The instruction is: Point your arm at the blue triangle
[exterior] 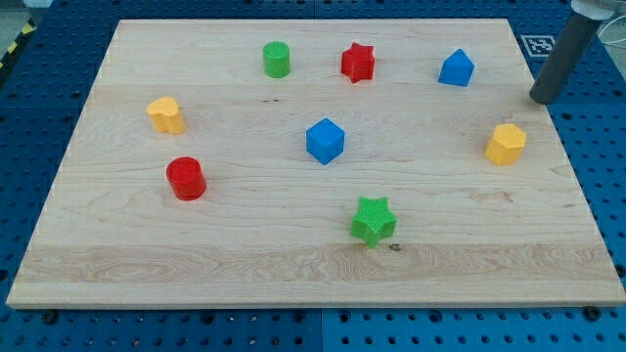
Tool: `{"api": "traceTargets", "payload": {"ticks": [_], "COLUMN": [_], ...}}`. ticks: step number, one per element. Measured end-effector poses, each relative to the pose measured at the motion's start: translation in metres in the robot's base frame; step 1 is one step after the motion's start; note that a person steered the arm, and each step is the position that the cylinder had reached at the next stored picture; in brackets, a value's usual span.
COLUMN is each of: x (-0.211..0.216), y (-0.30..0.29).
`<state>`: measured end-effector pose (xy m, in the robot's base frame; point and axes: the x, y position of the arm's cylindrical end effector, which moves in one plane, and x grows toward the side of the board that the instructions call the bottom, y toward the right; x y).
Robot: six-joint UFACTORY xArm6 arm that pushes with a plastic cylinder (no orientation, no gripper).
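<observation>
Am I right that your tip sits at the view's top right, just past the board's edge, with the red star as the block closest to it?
Not quite. In the camera view, my tip is at the view's top right by the board edge, but the closest block is the yellow one on the right, not the red star.

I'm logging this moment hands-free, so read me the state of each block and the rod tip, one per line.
my tip: at the board's right edge, right of and below the blue triangle, touching no block
blue triangle block: upright, untouched
blue cube: resting mid-board
red star block: lying flat
green cylinder: upright
green star block: lying flat
red cylinder: upright
yellow block: right side, alone
yellow block: left side, alone
</observation>
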<state>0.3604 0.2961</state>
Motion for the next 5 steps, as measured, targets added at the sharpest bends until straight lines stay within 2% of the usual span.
{"api": "traceTargets", "payload": {"ticks": [4,5], "x": [-0.003,-0.026], "y": [0.003,-0.052]}}
